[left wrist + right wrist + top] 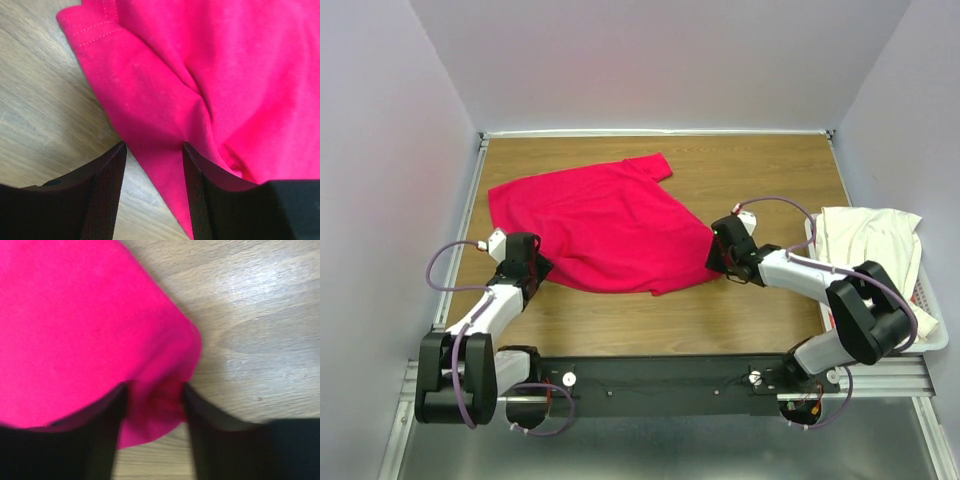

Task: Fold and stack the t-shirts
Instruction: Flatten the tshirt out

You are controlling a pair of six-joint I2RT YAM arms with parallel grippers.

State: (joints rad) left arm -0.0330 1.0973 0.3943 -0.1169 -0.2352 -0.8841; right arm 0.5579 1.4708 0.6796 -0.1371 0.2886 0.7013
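On the near half of the table [650, 320], left gripper [533, 265] and right gripper [717, 257] are each about to clamp a lower edge of the red t-shirt [600, 225], which spreads away; the cream t-shirt [865, 235] drapes the basket [932, 335] rightward.

Left arm [485, 315] reaching forward and low, left gripper [538, 268] pointing right, fingers [107, 185] part open over a fold of the red t-shirt [610, 230], right arm [820, 280] elbow bent, right gripper [713, 258] pointing left, fingers [202, 425] closing on its edge
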